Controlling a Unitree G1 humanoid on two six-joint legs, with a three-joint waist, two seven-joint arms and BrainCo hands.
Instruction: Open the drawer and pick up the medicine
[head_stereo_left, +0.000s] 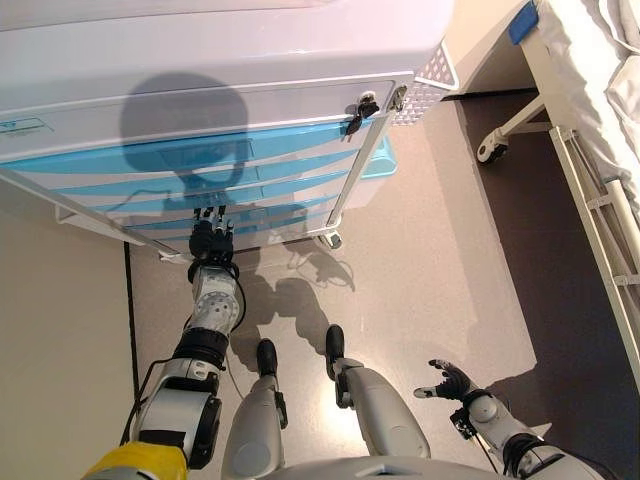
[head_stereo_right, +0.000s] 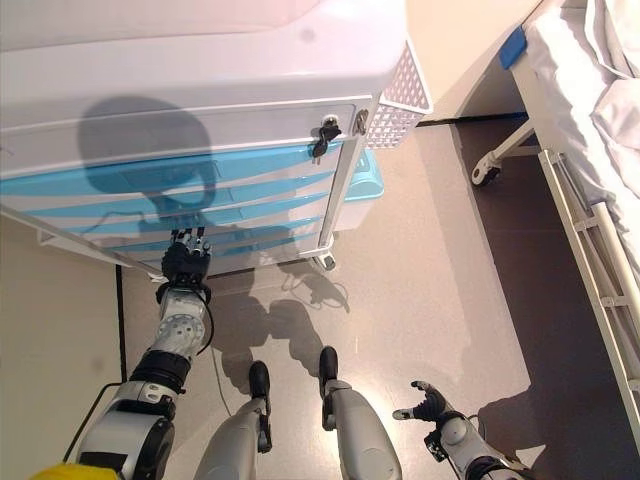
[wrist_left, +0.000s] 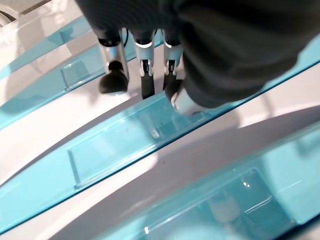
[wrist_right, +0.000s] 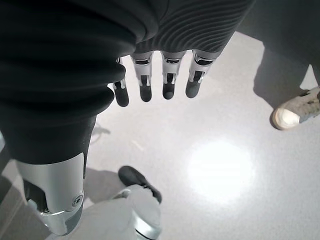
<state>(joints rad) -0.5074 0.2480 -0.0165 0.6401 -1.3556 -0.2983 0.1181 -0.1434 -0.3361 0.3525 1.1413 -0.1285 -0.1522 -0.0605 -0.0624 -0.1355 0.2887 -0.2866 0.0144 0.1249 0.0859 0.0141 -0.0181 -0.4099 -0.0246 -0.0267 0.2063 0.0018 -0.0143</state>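
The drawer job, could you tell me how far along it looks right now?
Nothing looks done: every blue drawer of the cart looks shut. In hand: the left hand reaches to a lower drawer front, fingers at its edge. The right hand hangs open over the floor. Left: pulling the drawer open and picking up the medicine, not yet visible.

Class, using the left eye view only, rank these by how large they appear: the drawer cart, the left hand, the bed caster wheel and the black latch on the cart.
1. Drawer cart, by far the largest.
2. Left hand, at the lower blue drawers.
3. Bed caster wheel and black latch: they look about alike, so I would not rank them.
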